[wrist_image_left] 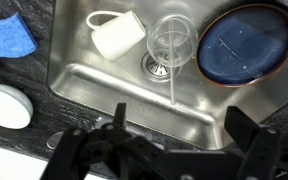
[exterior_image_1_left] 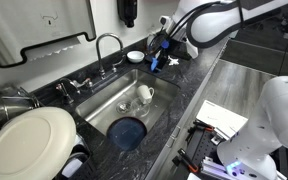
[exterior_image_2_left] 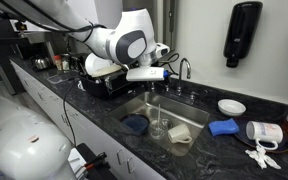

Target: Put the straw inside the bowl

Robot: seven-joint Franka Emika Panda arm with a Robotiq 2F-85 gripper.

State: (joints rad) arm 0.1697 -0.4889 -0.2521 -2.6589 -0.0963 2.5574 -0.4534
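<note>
The straw (wrist_image_left: 172, 75) is thin and pale and stands in a clear glass (wrist_image_left: 172, 42) in the sink, leaning toward my gripper; in an exterior view (exterior_image_2_left: 155, 105) it rises from the glass. The dark blue plate (wrist_image_left: 246, 45) sits on the sink floor beside the glass and shows in both exterior views (exterior_image_1_left: 127, 131) (exterior_image_2_left: 134, 123). My gripper (wrist_image_left: 180, 114) is open and empty above the sink, its fingers wide apart on either side of the straw's upper end without touching it. It hangs over the sink in both exterior views (exterior_image_1_left: 160, 50) (exterior_image_2_left: 152, 78).
A white cup (wrist_image_left: 116, 35) lies on its side in the sink by the drain. A blue sponge (wrist_image_left: 4, 40) and a small white bowl (wrist_image_left: 4, 105) sit on the dark counter. A large white plate (exterior_image_1_left: 29, 140) and the faucet (exterior_image_1_left: 106, 45) stand by the sink.
</note>
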